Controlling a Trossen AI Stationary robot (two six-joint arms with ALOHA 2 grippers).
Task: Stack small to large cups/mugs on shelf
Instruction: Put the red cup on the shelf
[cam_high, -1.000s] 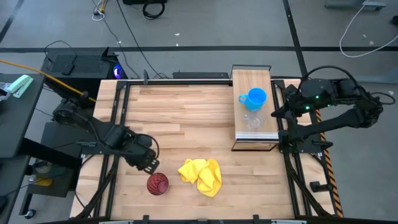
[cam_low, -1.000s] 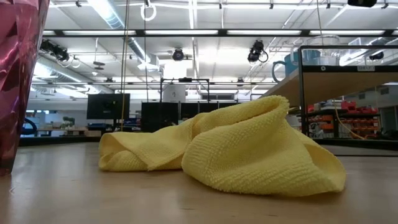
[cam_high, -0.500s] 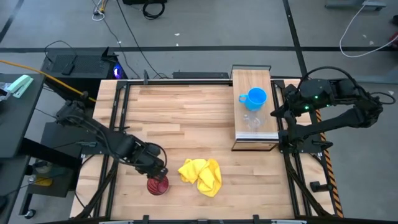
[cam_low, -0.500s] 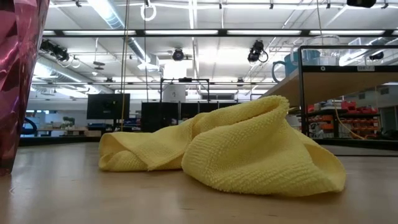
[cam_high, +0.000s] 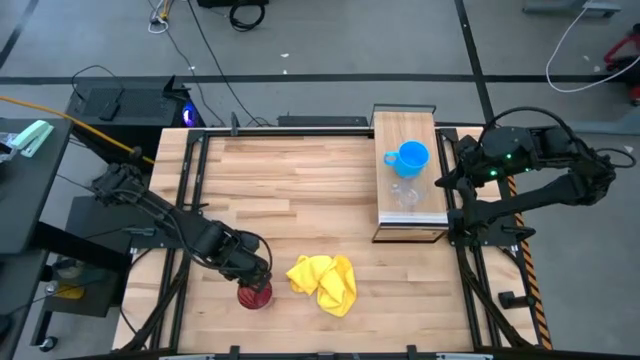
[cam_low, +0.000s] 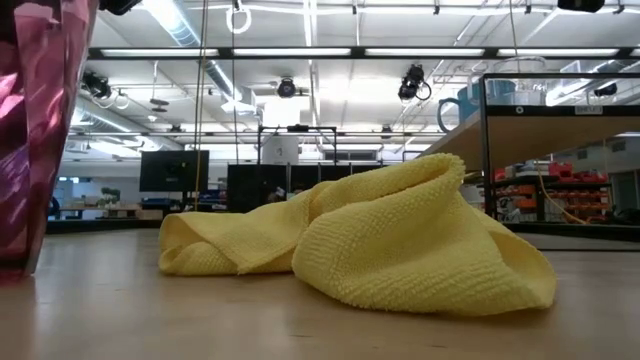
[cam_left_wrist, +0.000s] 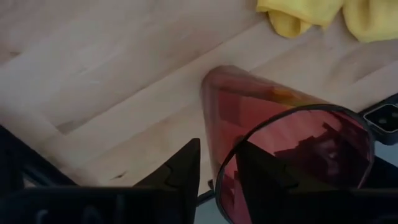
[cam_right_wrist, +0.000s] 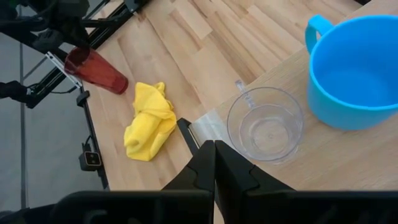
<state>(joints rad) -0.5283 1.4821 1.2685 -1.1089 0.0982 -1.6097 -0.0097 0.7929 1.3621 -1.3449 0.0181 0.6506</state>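
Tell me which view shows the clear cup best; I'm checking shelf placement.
The right wrist view: the clear cup stands on the shelf beside the blue mug. The high view shows it small and faint; the other views miss it.

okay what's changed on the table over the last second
The left gripper lowered onto the red tumbler; its jaws now straddle the rim, and the tumbler looks slightly tilted. Right gripper, blue mug, clear cup and yellow cloth stayed put.
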